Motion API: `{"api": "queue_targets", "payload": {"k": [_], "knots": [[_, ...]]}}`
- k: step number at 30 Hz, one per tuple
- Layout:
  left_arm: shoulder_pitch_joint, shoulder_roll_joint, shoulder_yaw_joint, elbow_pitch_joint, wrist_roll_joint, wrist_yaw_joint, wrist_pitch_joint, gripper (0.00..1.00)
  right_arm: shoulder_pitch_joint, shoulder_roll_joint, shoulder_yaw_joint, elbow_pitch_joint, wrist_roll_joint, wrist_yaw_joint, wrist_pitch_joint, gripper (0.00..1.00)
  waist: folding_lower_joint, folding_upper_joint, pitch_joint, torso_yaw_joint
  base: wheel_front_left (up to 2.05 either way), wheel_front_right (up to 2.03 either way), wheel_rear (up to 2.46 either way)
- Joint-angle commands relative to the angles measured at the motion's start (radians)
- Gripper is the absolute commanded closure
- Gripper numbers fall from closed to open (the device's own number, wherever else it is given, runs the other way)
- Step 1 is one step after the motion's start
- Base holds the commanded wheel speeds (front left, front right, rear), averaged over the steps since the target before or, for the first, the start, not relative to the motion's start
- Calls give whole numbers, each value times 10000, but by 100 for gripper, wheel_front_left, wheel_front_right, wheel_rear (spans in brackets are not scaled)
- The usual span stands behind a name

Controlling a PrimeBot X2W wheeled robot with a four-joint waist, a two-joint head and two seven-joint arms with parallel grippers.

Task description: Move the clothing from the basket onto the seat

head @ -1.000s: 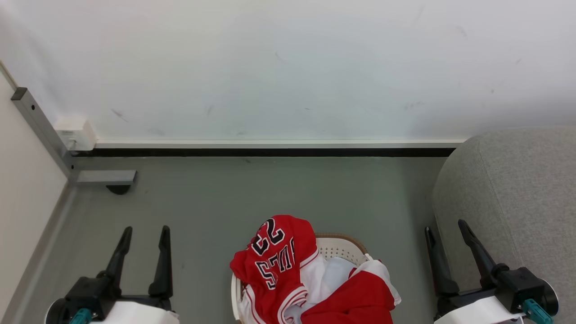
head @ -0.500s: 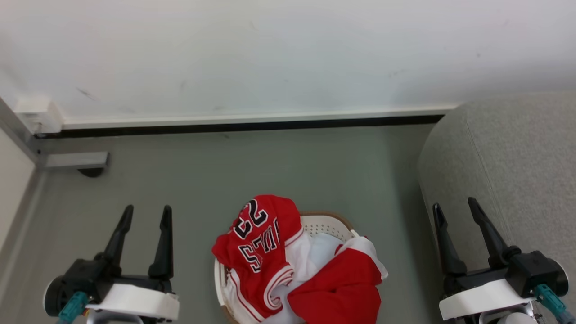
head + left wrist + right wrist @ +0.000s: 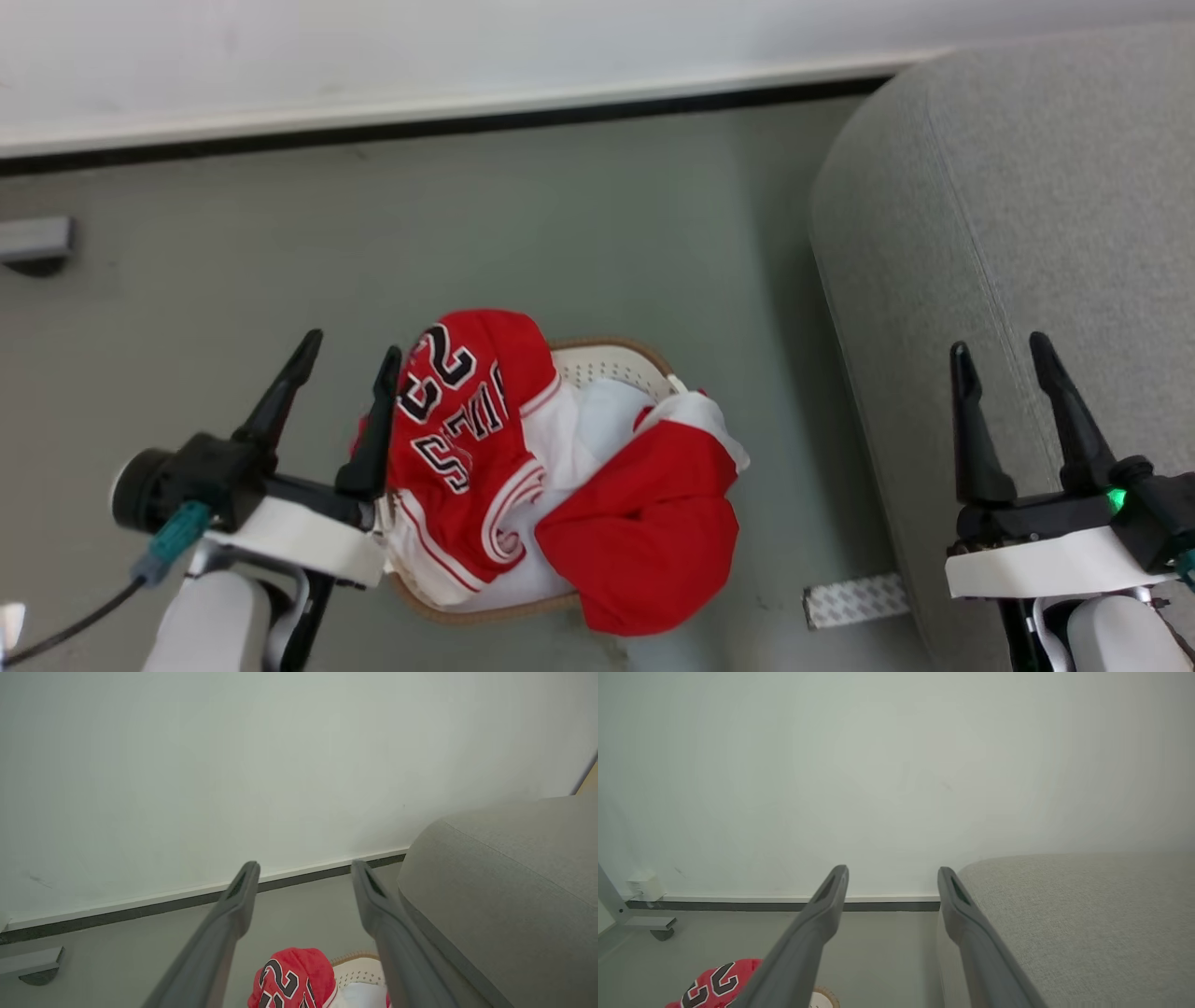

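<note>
Left claw (image 3: 353, 347) is spread wide and holds nothing. Its inner finger crosses the left edge of the jersey (image 3: 457, 411); contact cannot be told. Right claw (image 3: 999, 345) is also spread wide and empty, over the rounded left edge of the seat (image 3: 1008, 205). The 2 garments, the "23" jersey and the plain red piece (image 3: 644, 532), are heaped in the basket (image 3: 611, 359), spilling over its rim. The basket stands on the floor (image 3: 560, 215) near the seat, with bare floor up to the wall (image 3: 467, 47).

Grey floor (image 3: 560, 205) — basket (image 3: 607, 359), seat (image 3: 980, 233), pale strip (image 3: 854, 600) resting on it.
</note>
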State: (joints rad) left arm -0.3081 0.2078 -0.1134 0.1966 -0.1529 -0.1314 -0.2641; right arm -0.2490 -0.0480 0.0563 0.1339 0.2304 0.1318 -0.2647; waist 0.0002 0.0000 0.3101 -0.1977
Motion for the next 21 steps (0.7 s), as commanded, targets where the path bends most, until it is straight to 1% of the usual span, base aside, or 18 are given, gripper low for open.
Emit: {"api": "queue_targets", "payload": {"k": [1, 3, 6, 11, 16, 17, 18, 21], "knots": [[-199, 136, -71, 93, -136, 15, -6, 0, -169, -42, -50, -61, 51, -21, 4, 0, -2, 0, 556, -398, 0, 0, 0], [-503, 263, -422, 513, -336, 15, -6, 0, -259, -40, -145, -208, 122, -21, 4, 0, -2, 0, 870, -539, 0, 0, 0], [-1113, 607, -1172, 1236, -422, 15, -6, 0, -354, -36, -196, -370, 230, -21, 4, 0, -2, 0, 1301, -718, 0, 0, 0], [-2303, 1245, -2758, 2723, -107, 15, 87, 0, -559, -33, -270, -644, 403, -21, 4, 0, -2, 0, 1948, -985, 0, 0, 0], [-3472, 1760, -4318, 4130, 27, 16, 550, 0, -745, -37, -179, -773, 609, -21, 4, 0, -2, 0, 2522, -1319, 0, 0, 0], [-3675, 1845, -4583, 4422, 35, 15, 712, 0, -796, -37, -168, -799, 675, -21, 5, 0, -2, 0, 2630, -1396, 0, 0, 0], [-4081, 2000, -5138, 4946, 34, 15, 1004, 0, -818, -33, -122, -867, 812, -21, 4, 0, -2, 0, 2857, -1545, 0, 0, 0], [-4636, 2264, -5981, 5657, 44, 16, 1416, 0, -840, -31, -60, -882, 1040, -21, 4, 0, -2, 0, 3195, -1767, 0, 0, 0]]}}
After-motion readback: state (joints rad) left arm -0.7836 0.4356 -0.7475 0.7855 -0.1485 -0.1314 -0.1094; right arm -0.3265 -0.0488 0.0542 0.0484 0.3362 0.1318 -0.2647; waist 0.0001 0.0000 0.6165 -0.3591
